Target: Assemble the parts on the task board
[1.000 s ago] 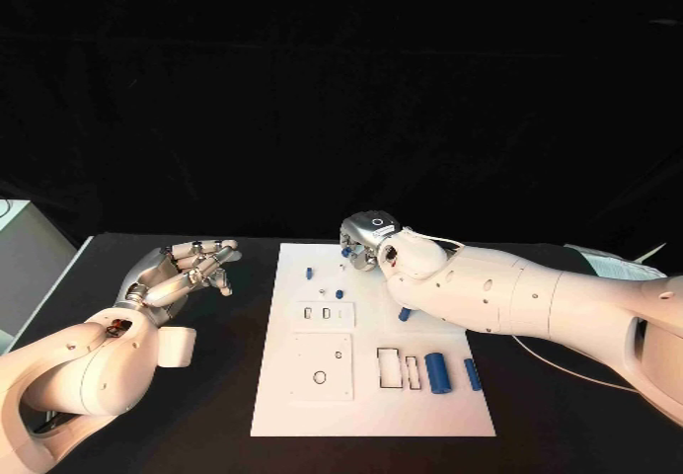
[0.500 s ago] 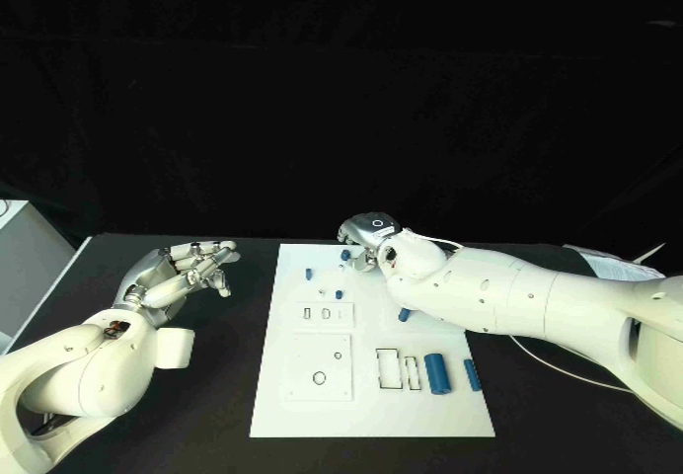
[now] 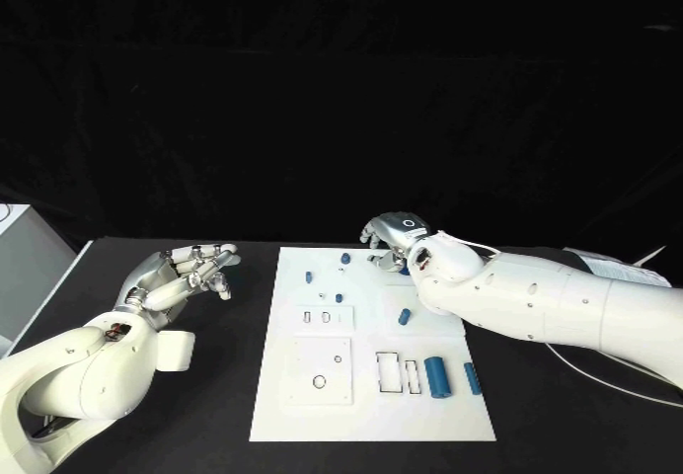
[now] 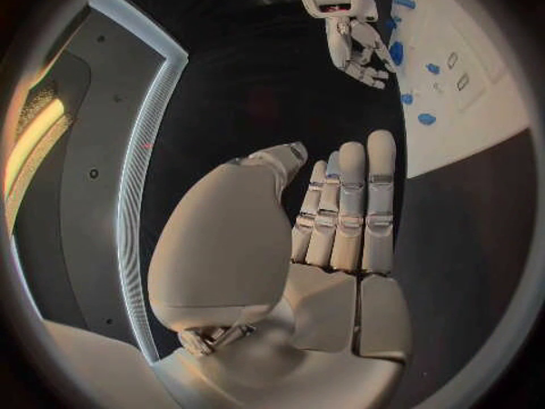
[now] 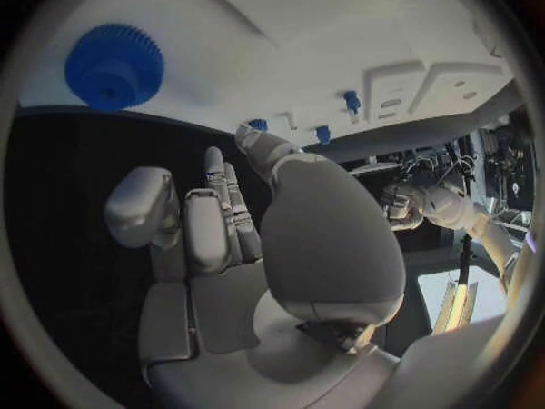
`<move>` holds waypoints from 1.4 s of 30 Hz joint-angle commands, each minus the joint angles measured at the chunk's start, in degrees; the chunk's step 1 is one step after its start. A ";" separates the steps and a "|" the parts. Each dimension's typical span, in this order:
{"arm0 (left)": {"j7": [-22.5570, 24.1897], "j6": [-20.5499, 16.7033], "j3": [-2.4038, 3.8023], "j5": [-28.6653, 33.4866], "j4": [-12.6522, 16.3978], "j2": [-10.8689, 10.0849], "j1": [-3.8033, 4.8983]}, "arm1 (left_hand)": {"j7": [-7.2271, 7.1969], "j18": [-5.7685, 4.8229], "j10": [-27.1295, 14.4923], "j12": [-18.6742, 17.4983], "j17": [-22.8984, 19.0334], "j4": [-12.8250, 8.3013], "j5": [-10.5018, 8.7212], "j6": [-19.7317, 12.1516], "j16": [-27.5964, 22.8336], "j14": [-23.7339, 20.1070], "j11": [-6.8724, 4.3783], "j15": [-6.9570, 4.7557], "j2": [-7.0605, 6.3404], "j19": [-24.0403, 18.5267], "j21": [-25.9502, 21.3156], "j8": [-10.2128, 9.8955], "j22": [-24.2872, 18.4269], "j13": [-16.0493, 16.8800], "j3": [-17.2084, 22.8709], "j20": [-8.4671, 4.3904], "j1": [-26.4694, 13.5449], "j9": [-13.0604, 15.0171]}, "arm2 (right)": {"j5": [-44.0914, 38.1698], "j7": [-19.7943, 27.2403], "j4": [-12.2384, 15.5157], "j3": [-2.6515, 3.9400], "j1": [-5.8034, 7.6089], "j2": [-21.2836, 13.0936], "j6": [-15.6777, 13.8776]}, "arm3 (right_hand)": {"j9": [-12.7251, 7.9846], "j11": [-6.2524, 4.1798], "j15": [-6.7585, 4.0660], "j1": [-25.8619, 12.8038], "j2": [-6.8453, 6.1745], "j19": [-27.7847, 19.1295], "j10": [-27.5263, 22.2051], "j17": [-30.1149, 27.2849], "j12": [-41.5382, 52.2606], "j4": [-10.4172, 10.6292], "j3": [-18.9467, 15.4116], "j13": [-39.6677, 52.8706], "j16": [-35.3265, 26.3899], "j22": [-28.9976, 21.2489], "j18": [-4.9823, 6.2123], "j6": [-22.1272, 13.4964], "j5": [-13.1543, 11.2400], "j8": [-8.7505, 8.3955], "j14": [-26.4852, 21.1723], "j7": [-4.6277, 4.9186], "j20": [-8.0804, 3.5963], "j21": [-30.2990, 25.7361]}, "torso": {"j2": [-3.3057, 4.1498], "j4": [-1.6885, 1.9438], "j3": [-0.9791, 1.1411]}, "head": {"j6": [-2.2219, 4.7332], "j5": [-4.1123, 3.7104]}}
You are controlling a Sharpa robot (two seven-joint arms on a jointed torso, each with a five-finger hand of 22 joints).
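Note:
The white task board (image 3: 370, 405) lies in the middle of the black table. Small blue pegs (image 3: 344, 259) stand near its far edge, a short blue piece (image 3: 405, 316) lies mid-board, and two blue cylinders (image 3: 437, 376) lie near its right edge. My right hand (image 3: 396, 237) hovers over the board's far right corner, fingers apart and holding nothing. The right wrist view shows a blue gear (image 5: 113, 66) lying flat on the board beyond my fingers (image 5: 216, 214). My left hand (image 3: 186, 272) floats over the table left of the board, fingers straight (image 4: 346, 214), with nothing in it.
A white cable (image 3: 598, 370) trails over the table to the right of the board. Rectangular slots (image 3: 387, 368) and a raised square plate with holes (image 3: 322, 367) mark the board's near half. Bare black table lies between my left hand and the board.
My right hand has drawn to the right along the board's far edge, uncovering a blue peg there. The left hand has barely moved.

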 commanded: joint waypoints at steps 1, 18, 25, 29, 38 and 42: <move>0.29 1.12 0.04 -0.13 -0.17 0.17 0.01 | -0.05 0.81 -0.24 -0.22 0.09 0.02 -0.32 -0.33 0.23 -0.12 0.17 0.03 -0.01 -0.33 0.12 0.30 0.05 0.08 0.39 0.10 -0.44 0.05 | 8.96 3.66 2.64 0.17 0.32 -2.63 -3.02 | 0.20 -1.03 -0.89 -0.18 -1.17 0.57 5.39 2.00 3.51 -0.08 0.10 2.58 1.22 2.06 -0.51 0.94 0.33 0.53 1.50 -0.21 -0.27 1.70 | -0.20 -0.58 0.31 | 0.29 0.04; 0.27 1.54 0.03 -0.11 -0.84 0.74 -0.09 | -0.05 0.81 -0.24 -0.22 0.09 0.02 -0.32 -0.33 0.23 -0.12 0.17 0.03 -0.01 -0.33 0.12 0.30 0.05 0.08 0.39 0.10 -0.44 0.05 | 16.64 1.19 2.72 0.28 0.60 -8.79 8.36 | -0.32 0.23 0.56 1.06 1.77 5.12 18.25 27.76 82.36 6.83 -16.07 82.38 13.19 23.93 -4.48 -1.45 3.18 1.85 6.02 0.64 1.03 19.44 | -0.56 -1.07 0.96 | 0.45 0.08; 0.24 1.55 0.03 -0.11 -0.92 0.81 -0.11 | -0.05 0.81 -0.24 -0.22 0.09 0.02 -0.32 -0.33 0.23 -0.12 0.17 0.03 -0.01 -0.33 0.12 0.30 0.05 0.08 0.39 0.10 -0.44 0.05 | 16.70 0.42 0.53 0.27 0.46 -7.45 8.92 | -0.38 0.32 0.66 1.58 2.04 5.58 18.25 28.05 82.36 7.86 -17.00 82.38 13.27 25.56 -4.84 -1.62 3.55 2.05 6.08 0.71 1.16 20.75 | -0.42 -0.87 0.83 | 0.50 -0.03; 0.22 1.54 0.03 -0.11 -0.90 0.77 -0.12 | -0.05 0.81 -0.24 -0.22 0.09 0.02 -0.32 -0.33 0.23 -0.12 0.17 0.03 -0.01 -0.33 0.12 0.30 0.05 0.08 0.39 0.10 -0.44 0.05 | 17.05 0.23 -0.88 0.25 0.33 -6.48 9.38 | -0.38 0.34 0.69 1.75 2.12 5.61 18.25 28.05 82.36 8.03 -17.10 82.38 13.27 25.68 -4.87 -1.62 3.77 2.10 6.08 0.73 1.18 20.84 | -0.41 -0.88 0.74 | 0.29 0.09; 0.14 1.45 0.03 -0.11 -0.87 0.61 -0.12 | -0.09 0.81 -0.21 -0.18 0.08 -0.01 -0.34 -0.32 0.32 -0.19 0.15 0.03 -0.02 -0.50 0.32 0.34 0.17 0.11 0.44 0.12 -0.48 0.11 | 18.35 0.27 -2.87 0.21 -0.33 -4.90 10.18 | -0.39 0.37 0.74 2.39 2.42 5.64 18.25 28.05 82.36 8.81 -17.32 82.38 13.27 25.99 -4.92 -1.48 5.36 2.39 6.08 0.74 1.27 21.08 | -0.41 -0.96 0.78 | -0.17 0.56; 0.08 1.42 0.03 -0.11 -0.87 0.56 -0.11 | -0.09 0.81 -0.21 -0.18 0.08 -0.01 -0.34 -0.32 0.32 -0.19 0.15 0.03 -0.02 -0.50 0.32 0.34 0.17 0.11 0.44 0.12 -0.48 0.11 | 18.93 0.18 -3.62 0.20 -0.55 -4.45 10.45 | -0.41 0.38 0.75 2.45 2.44 5.64 18.25 28.05 82.36 8.92 -17.34 82.38 13.27 26.02 -4.92 -1.50 5.59 2.40 6.08 0.75 1.28 21.10 | -0.46 -0.86 0.75 | -0.37 0.45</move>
